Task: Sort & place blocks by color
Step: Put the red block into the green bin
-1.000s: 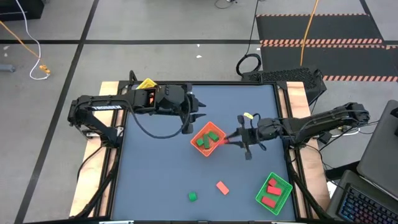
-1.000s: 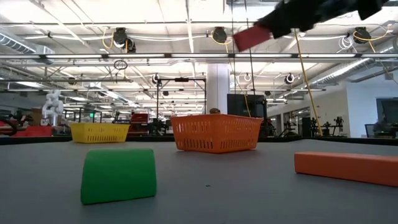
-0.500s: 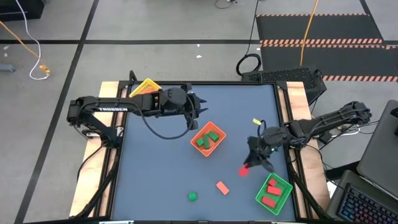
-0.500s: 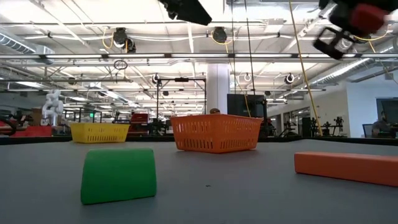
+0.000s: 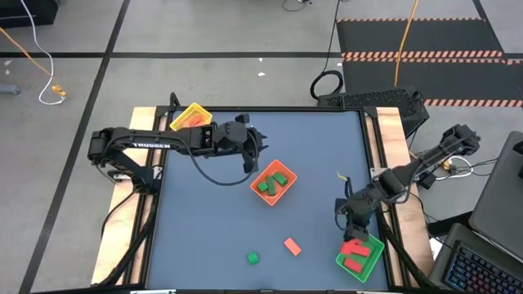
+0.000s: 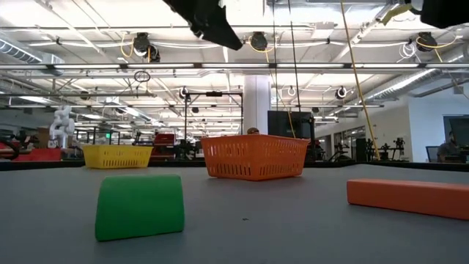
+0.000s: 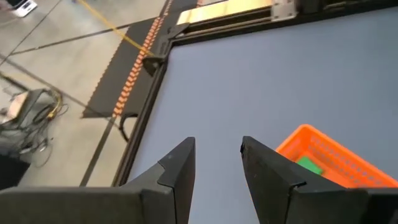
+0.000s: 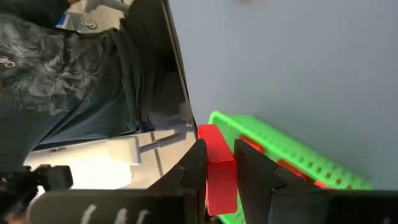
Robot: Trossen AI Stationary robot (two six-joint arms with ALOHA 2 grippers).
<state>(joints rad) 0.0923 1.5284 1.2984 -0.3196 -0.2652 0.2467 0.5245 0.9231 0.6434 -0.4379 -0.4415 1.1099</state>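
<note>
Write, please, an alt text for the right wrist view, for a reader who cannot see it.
The right claw is shut on a red block, held just above the edge of a green tray that already has red pieces in it. The tray sits on the grey-blue table, and beyond the table edge a person's dark patterned shirt shows.

Only readable thing was "TROSSEN" in white letters on the left arm [image 5: 151,144], seen from above. Nothing legible on the trays, blocks or table. Shirt [image 8: 62,68] in the right wrist view had a grey swirly print with what looked like lettering, too distorted to make out. No numbers or signs readable in the room behind either.
</note>
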